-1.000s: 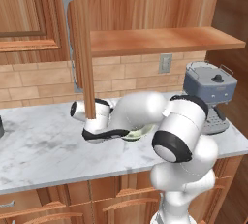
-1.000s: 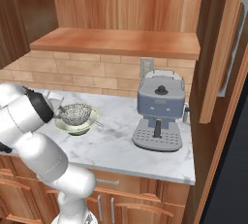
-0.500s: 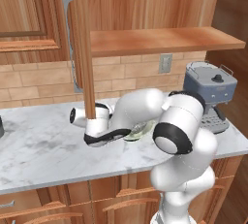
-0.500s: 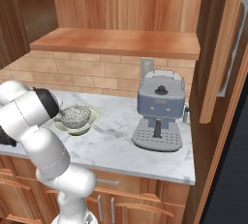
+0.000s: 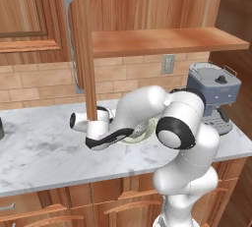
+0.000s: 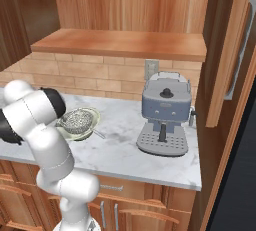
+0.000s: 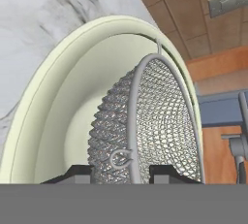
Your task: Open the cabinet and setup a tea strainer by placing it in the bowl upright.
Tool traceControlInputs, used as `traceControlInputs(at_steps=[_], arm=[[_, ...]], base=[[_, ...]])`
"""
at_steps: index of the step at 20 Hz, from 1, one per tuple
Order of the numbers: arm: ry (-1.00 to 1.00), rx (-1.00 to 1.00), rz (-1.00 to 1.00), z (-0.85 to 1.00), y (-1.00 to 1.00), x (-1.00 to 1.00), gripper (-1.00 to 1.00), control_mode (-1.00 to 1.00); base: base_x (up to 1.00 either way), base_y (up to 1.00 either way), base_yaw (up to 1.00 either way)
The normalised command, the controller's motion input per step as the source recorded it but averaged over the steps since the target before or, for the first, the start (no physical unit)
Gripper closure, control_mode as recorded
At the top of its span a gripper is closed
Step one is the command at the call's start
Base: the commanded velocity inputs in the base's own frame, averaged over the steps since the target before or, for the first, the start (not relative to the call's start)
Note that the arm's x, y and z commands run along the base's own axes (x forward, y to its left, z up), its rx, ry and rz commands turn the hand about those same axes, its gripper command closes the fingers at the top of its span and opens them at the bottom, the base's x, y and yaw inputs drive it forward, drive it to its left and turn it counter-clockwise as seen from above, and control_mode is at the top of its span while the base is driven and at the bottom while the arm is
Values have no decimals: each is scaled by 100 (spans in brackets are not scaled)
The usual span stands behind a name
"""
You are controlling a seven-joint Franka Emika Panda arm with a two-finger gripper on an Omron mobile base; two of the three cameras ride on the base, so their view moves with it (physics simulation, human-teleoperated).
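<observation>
Your white Franka arm with dark joints [image 5: 147, 108] rises from the base, folds at the elbow and reaches low and forward to its left. Your two-finger gripper [image 7: 119, 170] lies close to level; its two dark tips stand a little apart, and whether they clamp anything you can't tell.

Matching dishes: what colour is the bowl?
Pale cream-green bowl, clearest in the hand view.
</observation>
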Motion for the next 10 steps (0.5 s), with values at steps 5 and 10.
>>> traceControlInputs(at_steps=[5, 10], arm=[[0, 0, 0, 0, 0, 0, -100, -100], [0, 0, 0, 0, 0, 0, -100, -100]], base=[[0, 0, 0], [0, 0, 0]])
